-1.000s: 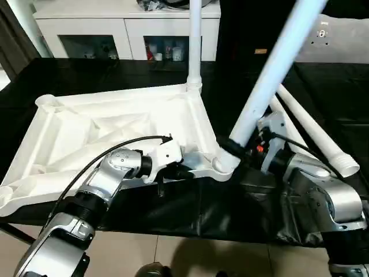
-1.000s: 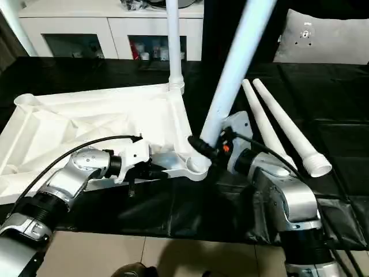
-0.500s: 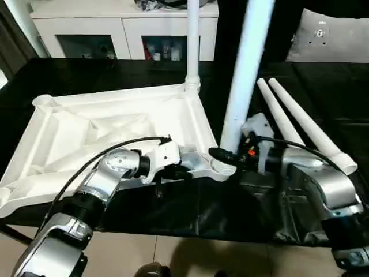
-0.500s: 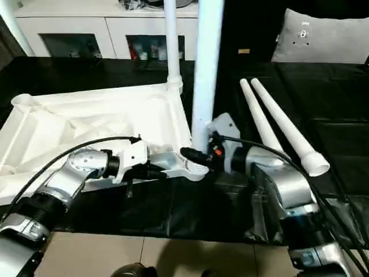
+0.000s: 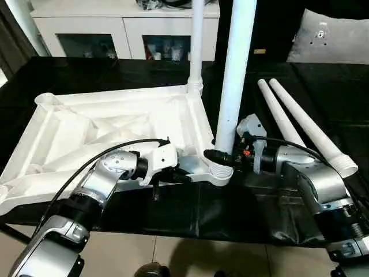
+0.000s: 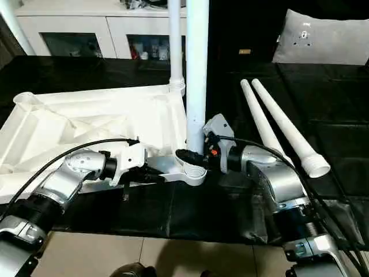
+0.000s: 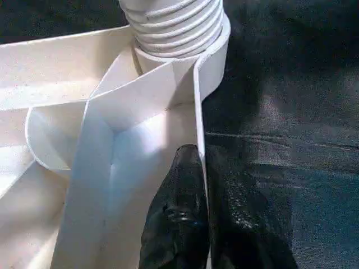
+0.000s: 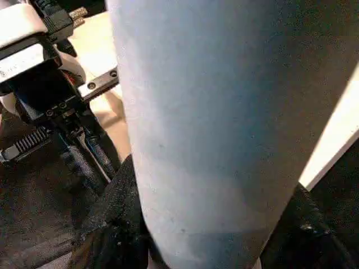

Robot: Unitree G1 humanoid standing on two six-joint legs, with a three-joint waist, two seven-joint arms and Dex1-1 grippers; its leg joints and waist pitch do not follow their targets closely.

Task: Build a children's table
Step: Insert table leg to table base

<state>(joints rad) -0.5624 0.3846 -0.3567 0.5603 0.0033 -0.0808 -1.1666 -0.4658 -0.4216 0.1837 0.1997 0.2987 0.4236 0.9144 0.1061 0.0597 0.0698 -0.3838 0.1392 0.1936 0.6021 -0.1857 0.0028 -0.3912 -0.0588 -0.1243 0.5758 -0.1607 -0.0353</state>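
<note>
Two legs upright in the upturned table top (image 5: 109, 130): far leg (image 5: 196, 40) seated in the back corner socket, near leg (image 5: 235, 75) standing in the front corner socket (image 5: 221, 171), threaded end (image 7: 171, 22) entering the socket. Two more legs lying side by side on the black cloth (image 5: 144, 75), well to the right of the top: spare leg nearer the top (image 5: 278, 112) and outer spare leg (image 5: 311, 130), wide ends toward the robot. Top resting upside down on the cloth, ribbed cross-braced underside facing up, near edge just beside the cloth's front border. Left gripper (image 5: 173, 173) pinching the thin front rim (image 7: 197, 112) of the top close to the near socket, black fingers (image 7: 179, 218) pressed together on either side of that wall. Right gripper (image 5: 222, 157) clasping the near leg low down, just above the socket, one finger (image 8: 112, 224) on each side of the shaft, spread to the leg's width. Silver forearms reaching in from both lower corners, black cable (image 5: 115, 147) looping over the left one. Behind the cloth, white cabinet (image 5: 124, 26) with shelved items behind glass doors. Grey pillow (image 5: 331, 37) at the far right. Tiled floor (image 5: 173, 254) below the front edge.
</note>
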